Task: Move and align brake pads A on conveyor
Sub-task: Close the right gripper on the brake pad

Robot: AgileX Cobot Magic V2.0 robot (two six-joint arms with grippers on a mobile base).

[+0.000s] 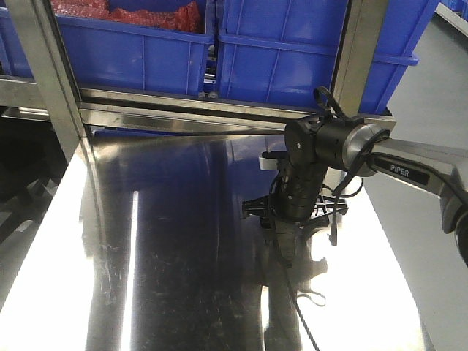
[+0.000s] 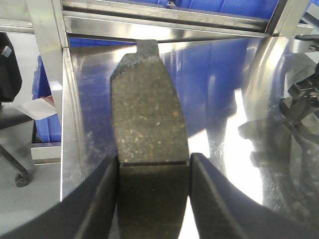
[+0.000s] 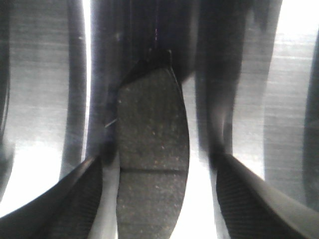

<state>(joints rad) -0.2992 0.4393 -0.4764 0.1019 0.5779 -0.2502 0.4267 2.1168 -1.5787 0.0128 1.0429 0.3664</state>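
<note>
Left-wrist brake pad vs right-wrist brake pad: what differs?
Grip: the left gripper is shut on the left brake pad, fingers touching both edges; the right gripper is open, gaps either side of the right brake pad. Look: left brake pad sharp, grey-brown; right brake pad blurred, darker. Shared: grooved friction face toward the camera, lengthwise between the fingers, over the steel conveyor.

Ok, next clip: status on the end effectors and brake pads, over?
Left end effector shut on one brake pad. Right end effector open, straddling second brake pad, gaps both sides. Steel conveyor beneath.
</note>
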